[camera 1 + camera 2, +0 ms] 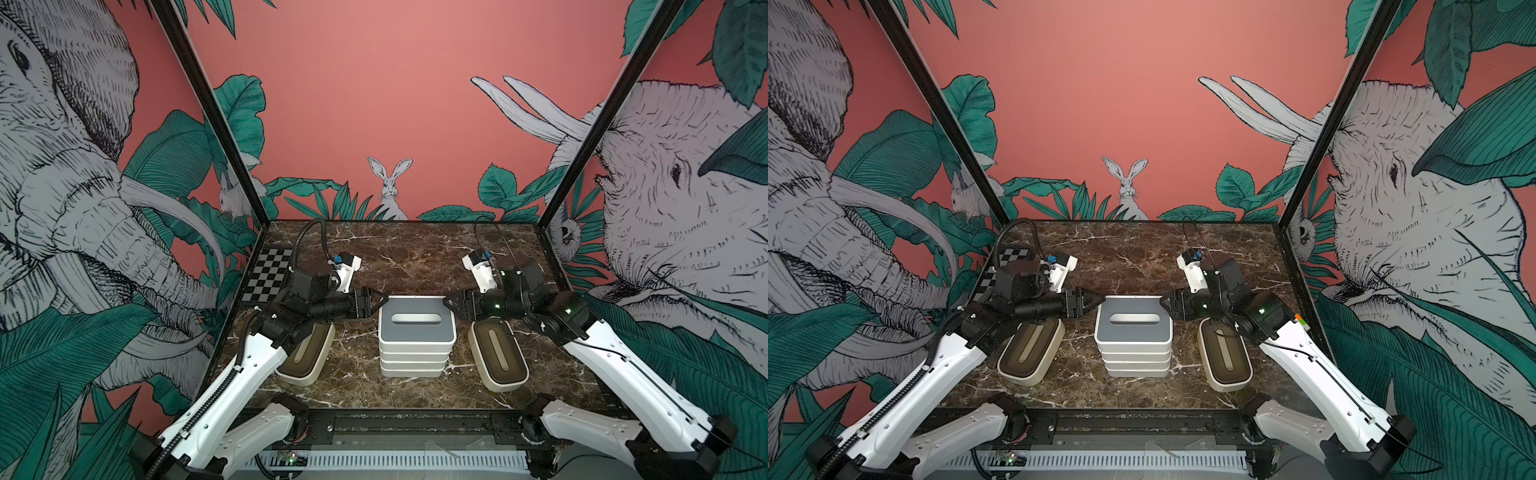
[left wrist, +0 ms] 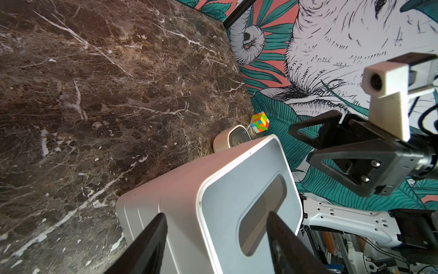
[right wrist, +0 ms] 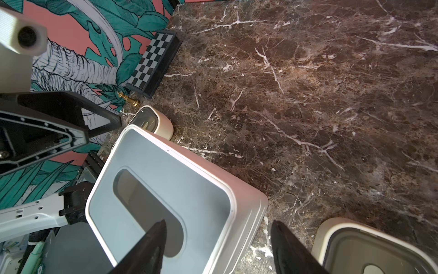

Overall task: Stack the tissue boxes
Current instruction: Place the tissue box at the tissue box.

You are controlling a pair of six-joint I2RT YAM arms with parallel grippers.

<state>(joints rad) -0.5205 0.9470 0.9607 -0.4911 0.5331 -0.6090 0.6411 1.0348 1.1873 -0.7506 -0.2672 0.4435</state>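
Observation:
A stack of several tissue boxes (image 1: 415, 360) stands mid-table, topped by a grey lid (image 1: 417, 328) with an oval slot, seen in both top views (image 1: 1133, 328). Two cream tissue boxes with dark brown lids lie flat on the table, one left of the stack (image 1: 305, 357), partly under my left arm, and one right of it (image 1: 498, 353). My left gripper (image 1: 383, 300) is at the top box's far left corner, open and holding nothing (image 2: 216, 213). Mirroring it at the far right corner, my right gripper (image 1: 446, 300) is also open and holds nothing (image 3: 218, 221).
A black-and-white checkered board (image 1: 268, 276) lies at the far left wall, with a small gold chess piece (image 3: 129, 99) near it. A multicoloured cube (image 2: 259, 122) sits by the right wall behind the right cream box. Patterned walls close in three sides.

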